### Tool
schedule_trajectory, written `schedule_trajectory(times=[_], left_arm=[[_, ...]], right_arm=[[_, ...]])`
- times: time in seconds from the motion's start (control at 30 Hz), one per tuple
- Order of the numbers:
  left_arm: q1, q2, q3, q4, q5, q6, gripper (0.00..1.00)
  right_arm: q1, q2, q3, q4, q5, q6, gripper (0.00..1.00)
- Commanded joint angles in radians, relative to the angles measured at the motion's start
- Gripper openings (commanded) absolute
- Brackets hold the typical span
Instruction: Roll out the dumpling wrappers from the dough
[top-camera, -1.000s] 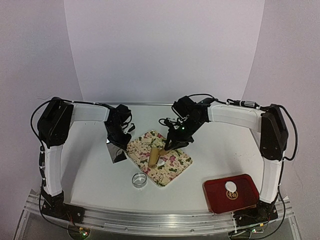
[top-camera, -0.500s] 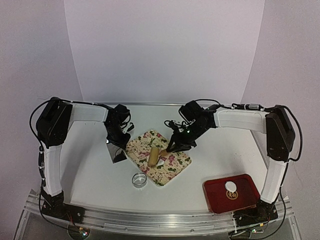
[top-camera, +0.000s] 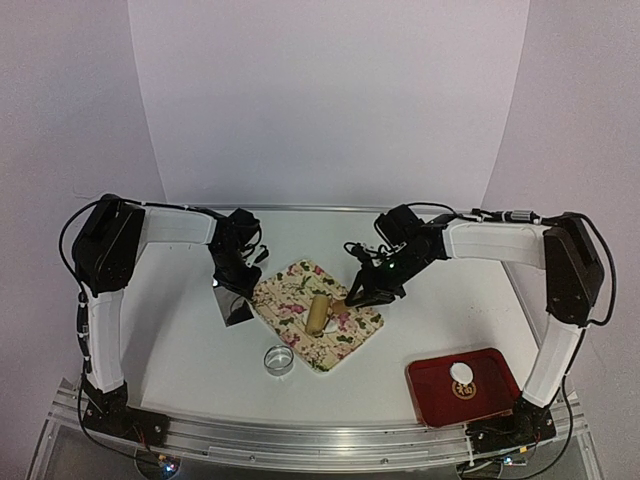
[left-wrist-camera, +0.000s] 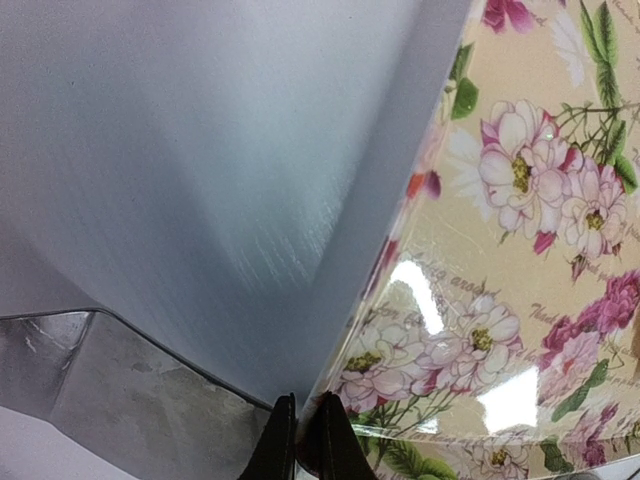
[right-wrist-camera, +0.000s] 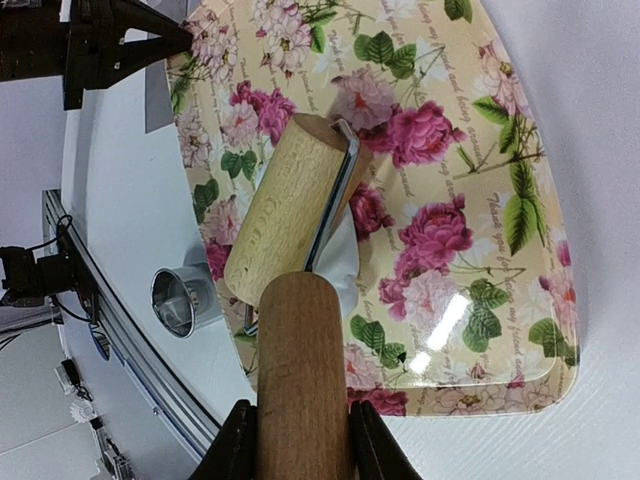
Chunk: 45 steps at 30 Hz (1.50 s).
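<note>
1. The right gripper (right-wrist-camera: 298, 420) has its two fingers clamped tight around the round handle of the pale wooden roller (right-wrist-camera: 285, 215). The barrel is lying across the floral-patterned rectangular board (right-wrist-camera: 470, 200).
2. Under the barrel's near edge a patch of soft white dough (right-wrist-camera: 343, 262) peeks out, touching the roller. By my read, this is the flattening step, right in the middle of it.
3. Over on the far-left corner, the left gripper (left-wrist-camera: 305, 440) has its fingers almost together. It looks pinched on the board's rim, steadying it, with a shiny metal sheet (top-camera: 232, 305) just beside it on the desk (top-camera: 180, 350).
4. One small round white dumpling wrapper (top-camera: 462, 374) sits on the red rectangular tray (top-camera: 430, 395), well apart at the near right.
5. The small metal ring cutter (top-camera: 279, 360) stands on the desk just off the board's near edge, with nobody on it.
6. Next up, I'd say, is firm, even passes over the dough while the left side holds the board. Too much tilt on that handle and the sheet goes uneven.
</note>
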Motion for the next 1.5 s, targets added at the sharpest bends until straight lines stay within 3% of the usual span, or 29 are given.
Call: schedule_trajectory(times=[0.0,0.37,1.0,1.47], left_arm=[[0.014,0.013,-0.051,-0.013,-0.135,-0.006,0.00],[-0.005,-0.047,-0.126,0.046,-0.034,-0.011,0.00],[-0.021,-0.046,-0.141,0.070,-0.004,-0.015,0.00],[-0.030,-0.050,-0.159,0.079,0.021,-0.037,0.00]], right_arm=[[-0.045,0.092,-0.135,-0.443,0.353,0.008,0.00],[-0.034,0.263,-0.088,-0.354,0.371,0.088,0.00],[0.007,0.463,0.007,-0.359,0.417,0.158,0.00],[0.020,0.573,0.176,-0.424,0.428,0.160,0.00]])
